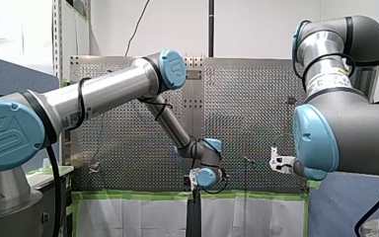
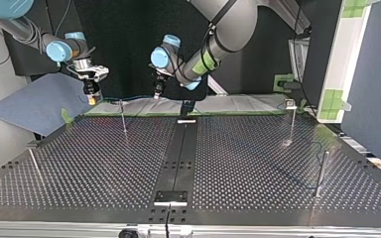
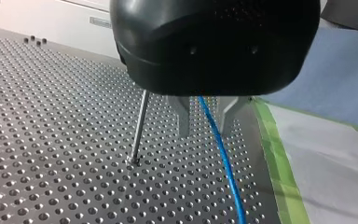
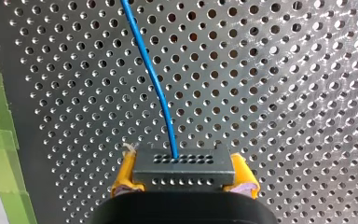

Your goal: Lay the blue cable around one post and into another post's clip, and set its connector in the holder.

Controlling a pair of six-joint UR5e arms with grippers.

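At the top view's left, my right gripper (image 2: 93, 97) hangs near the table's (image 2: 258, 163) far edge, its yellow pads (image 4: 126, 175) clamped on the dark connector (image 4: 183, 169). The blue cable (image 2: 129, 97) runs rightward past a thin post (image 2: 123, 119) to my left gripper (image 3: 204, 119), whose metal fingers (image 3: 182, 114) stand apart, seemingly loose around it.

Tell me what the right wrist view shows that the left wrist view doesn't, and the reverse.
Only the right wrist view: the connector clamped between my right gripper's yellow pads.
Only the left wrist view: my left gripper's metal fingers open either side of the blue cable, a thin post beside them, and a blue cloth.
Both: the blue cable, the perforated table, green tape.
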